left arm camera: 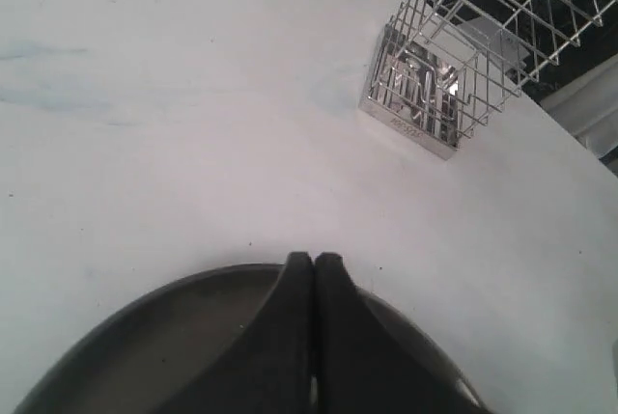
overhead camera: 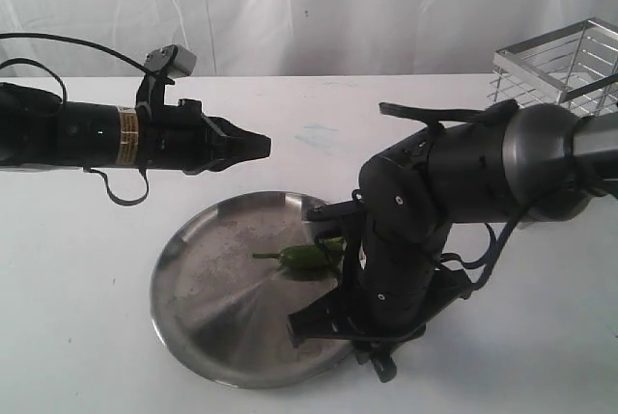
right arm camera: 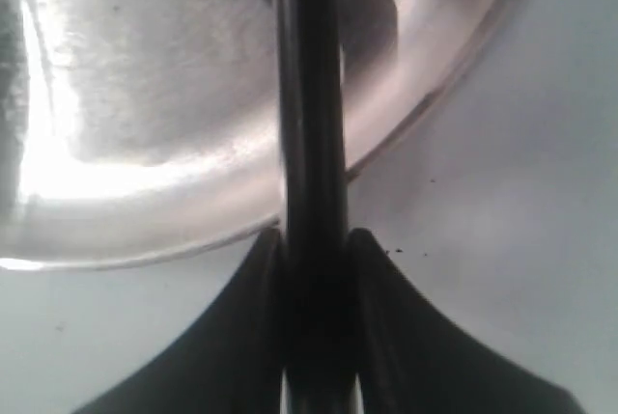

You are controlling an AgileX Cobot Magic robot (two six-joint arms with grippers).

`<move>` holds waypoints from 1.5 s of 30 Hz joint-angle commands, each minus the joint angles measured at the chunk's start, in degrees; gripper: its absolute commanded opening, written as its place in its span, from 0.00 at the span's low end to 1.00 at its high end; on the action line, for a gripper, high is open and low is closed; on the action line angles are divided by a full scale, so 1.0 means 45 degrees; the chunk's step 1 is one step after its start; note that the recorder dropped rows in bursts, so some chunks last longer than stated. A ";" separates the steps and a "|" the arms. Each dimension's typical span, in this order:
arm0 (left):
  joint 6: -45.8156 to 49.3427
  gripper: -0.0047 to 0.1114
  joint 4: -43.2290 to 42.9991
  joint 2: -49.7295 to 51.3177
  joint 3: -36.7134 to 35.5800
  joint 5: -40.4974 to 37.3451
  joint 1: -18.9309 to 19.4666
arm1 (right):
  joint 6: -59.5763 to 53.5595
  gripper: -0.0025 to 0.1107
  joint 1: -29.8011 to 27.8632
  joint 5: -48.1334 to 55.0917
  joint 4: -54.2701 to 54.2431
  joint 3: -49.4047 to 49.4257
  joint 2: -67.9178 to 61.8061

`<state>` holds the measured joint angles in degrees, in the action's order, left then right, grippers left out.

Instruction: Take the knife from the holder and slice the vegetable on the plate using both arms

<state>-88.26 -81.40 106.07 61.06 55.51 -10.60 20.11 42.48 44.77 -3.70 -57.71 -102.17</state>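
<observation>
White surface (overhead camera: 77, 337) bears the plate (overhead camera: 208, 317), where we note the vegetable (overhead camera: 302, 258) lying near its middle, right jaws pinching the knife (right arm camera: 311, 96) across its rim, left jaws pressed together above its edge.

Exterior cam sits raised on the near side of the table (overhead camera: 68, 337), facing down and across to the far curtain (overhead camera: 338, 9) at mid range, so I get the plate (overhead camera: 193, 279) near centre and the holder (overhead camera: 555, 57) far right. Left wrist cam looks along the left gripper (left arm camera: 314, 262) over the plate's rim towards the holder, sharing both with the exterior. Right wrist cam is far closer, looking past the right gripper (right arm camera: 314, 240) and the knife (right arm camera: 309, 96) onto plate rim and table, so only the plate shows in all three.
</observation>
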 commanded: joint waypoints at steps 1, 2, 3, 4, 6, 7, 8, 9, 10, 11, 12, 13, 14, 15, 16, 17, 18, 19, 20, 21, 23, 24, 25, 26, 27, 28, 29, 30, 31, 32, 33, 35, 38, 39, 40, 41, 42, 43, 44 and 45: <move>0.0156 0.04 0.0270 -0.0147 -0.0092 0.0185 0.0337 | -0.1079 0.02 -0.0057 0.0190 -0.1329 -0.0230 0.0143; 0.0133 0.04 0.0270 -0.0147 -0.0092 0.0368 0.0447 | -0.1164 0.02 -0.0057 0.0094 -0.1492 -0.0225 0.0143; 0.0133 0.04 0.0270 -0.0147 -0.0092 0.0606 0.0592 | -0.1161 0.02 -0.0057 0.0033 -0.1588 -0.0225 0.0143; 0.0110 0.04 0.0270 -0.0147 -0.0092 0.0820 0.0762 | -0.1161 0.02 -0.0057 0.0006 -0.1586 -0.0225 0.0143; 0.0110 0.04 0.0270 -0.0147 -0.0092 0.1475 0.1075 | -0.1082 0.02 -0.0057 -0.0050 -0.1490 -0.0225 0.0143; 0.0110 0.04 0.0297 -0.0147 -0.0092 0.1679 0.1193 | -0.1051 0.02 -0.0057 -0.0089 -0.1430 -0.0225 0.0143; 0.0018 0.04 0.0366 -0.0147 -0.0092 0.1922 0.1332 | -0.1050 0.02 -0.0057 -0.0150 -0.1407 -0.0225 0.0143; -0.0091 0.04 0.0429 -0.0147 -0.0092 0.2323 0.1527 | -0.0979 0.02 -0.0057 -0.0319 -0.1381 -0.0225 0.0063; -0.0091 0.04 0.0429 -0.0147 -0.0092 0.2556 0.1641 | -0.0842 0.02 -0.0057 -0.0380 -0.1381 -0.0225 -0.0034; -0.0124 0.04 0.0429 -0.0147 -0.0092 0.2965 0.1774 | -0.0726 0.02 -0.0057 -0.0356 -0.1411 -0.0225 -0.0326; -0.0124 0.04 0.0429 -0.0147 -0.0092 0.3211 0.1832 | -0.0726 0.02 -0.0057 -0.0356 -0.1619 -0.0225 -0.0510; -0.0124 0.04 0.0429 -0.0147 -0.0092 0.3211 0.1913 | -0.0994 0.02 -0.0057 -0.0385 -0.2129 -0.0225 -0.0797; -0.0150 0.04 0.0429 -0.0147 -0.0092 0.3211 0.1913 | -0.1299 0.02 -0.0057 -0.0416 -0.2528 -0.0225 -0.0869; -0.0147 0.04 0.0357 -0.0147 -0.0092 0.3211 0.1913 | -0.1778 0.02 -0.0057 -0.0617 -0.3100 -0.0225 -0.0925; -0.0147 0.04 0.0283 -0.0147 -0.0092 0.3211 0.1913 | -0.2034 0.02 -0.0057 -0.0740 -0.3521 -0.0225 -0.0925; -0.0147 0.04 0.0149 -0.0147 -0.0092 0.3211 0.1913 | -0.2422 0.02 -0.0057 -0.0792 -0.3859 -0.0245 -0.0925; -0.0147 0.04 0.0056 -0.0147 -0.0092 0.3211 0.1913 | -0.2576 0.02 -0.0057 -0.0792 -0.4015 -0.0286 -0.0925; -0.0147 0.04 -0.0146 -0.0147 -0.0092 0.3211 0.1913 | -0.2766 0.02 -0.0057 -0.0629 -0.4083 -0.0359 -0.0925; -0.0147 0.04 -0.0312 -0.0147 -0.0092 0.3071 0.1913 | -0.2766 0.02 -0.0057 -0.0562 -0.4083 -0.0452 -0.0925; -0.0147 0.04 -0.0504 -0.0147 -0.0092 0.2817 0.1913 | -0.2766 0.02 -0.0057 -0.0467 -0.4083 -0.0537 -0.0892; -0.0178 0.04 -0.0593 -0.0147 -0.0092 0.2648 0.1913 | -0.2766 0.02 -0.0057 -0.0170 -0.4083 -0.0770 -0.0812; -0.0178 0.04 -0.0593 -0.0147 -0.0092 0.2648 0.1913 | -0.2766 0.02 -0.0057 0.0156 -0.4099 -0.0926 -0.0812; -0.0178 0.04 -0.0593 -0.0147 -0.0092 0.2648 0.1913 | -0.2766 0.02 -0.0057 0.0437 -0.4099 -0.1022 -0.0812; -0.0178 0.04 -0.0593 -0.0147 -0.0092 0.2648 0.1913 | -0.2766 0.02 -0.0057 0.0716 -0.4065 -0.1125 -0.0812; -0.0178 0.04 -0.0621 -0.0147 -0.0092 0.2651 0.1913 | -0.2766 0.02 -0.0057 0.0916 -0.4038 -0.1228 -0.0812; -0.0178 0.04 -0.0658 -0.0147 -0.0092 0.2651 0.1913 | -0.2766 0.02 -0.0057 0.1059 -0.3996 -0.1287 -0.0812; -0.0178 0.04 -0.0689 -0.0147 -0.0092 0.2651 0.1913 | -0.2766 0.02 -0.0057 0.1112 -0.3891 -0.1320 -0.0812; -0.0187 0.04 -0.0686 -0.0147 -0.0092 0.2677 0.1913 | -0.2681 0.02 -0.0057 0.1179 -0.3806 -0.1375 -0.0812; -0.0215 0.04 -0.0686 -0.0147 -0.0092 0.2730 0.1913 | -0.2615 0.02 -0.0057 0.1179 -0.3774 -0.1375 -0.0812; -0.0282 0.04 -0.0686 -0.0147 -0.0092 0.2731 0.1913 | -0.2466 0.02 -0.0057 0.1179 -0.3774 -0.1375 -0.0812; -0.0385 0.04 -0.0686 -0.0147 -0.0092 0.2731 0.1913 | -0.2396 0.02 -0.0057 0.1179 -0.3774 -0.1375 -0.0812; -0.0410 0.04 -0.0686 -0.0147 -0.0092 0.2789 0.1913 | -0.2273 0.02 -0.0057 0.1290 -0.3800 -0.1375 -0.0871; -0.0474 0.04 -0.0686 -0.0147 -0.0092 0.3021 0.1913 | -0.2103 0.02 -0.0057 0.1558 -0.3829 -0.1375 -0.1041; -0.0474 0.04 -0.0686 -0.0147 -0.0092 0.3121 0.1913 | -0.2103 0.02 -0.0057 0.1660 -0.3952 -0.1375 -0.1100; -0.0474 0.04 -0.0686 -0.0147 -0.0092 0.3211 0.1913 | -0.2130 0.02 -0.0057 0.1719 -0.4120 -0.1375 -0.1164; -0.0474 0.04 -0.0686 -0.0147 -0.0092 0.3211 0.1913 | -0.2159 0.02 -0.0057 0.1749 -0.4306 -0.1375 -0.1190; -0.0474 0.04 -0.0686 -0.0147 -0.0092 0.3211 0.1913 | -0.2231 0.02 -0.0057 0.1749 -0.4441 -0.1375 -0.1191; -0.0474 0.04 -0.0686 -0.0147 -0.0092 0.3211 0.1913 | -0.2333 0.02 -0.0057 0.1749 -0.4591 -0.1381 -0.1191; -0.0474 0.04 -0.0686 -0.0147 -0.0092 0.3211 0.1913 | -0.2496 0.02 -0.0029 0.1749 -0.4766 -0.1407 -0.1191; -0.0498 0.04 -0.0686 -0.0147 -0.0092 0.3211 0.1913 | -0.2679 0.02 -0.0029 0.1749 -0.4996 -0.1461 -0.1191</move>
<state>-89.95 -83.98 106.07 61.06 69.26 -2.15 9.84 42.26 51.84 -23.92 -63.55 -107.70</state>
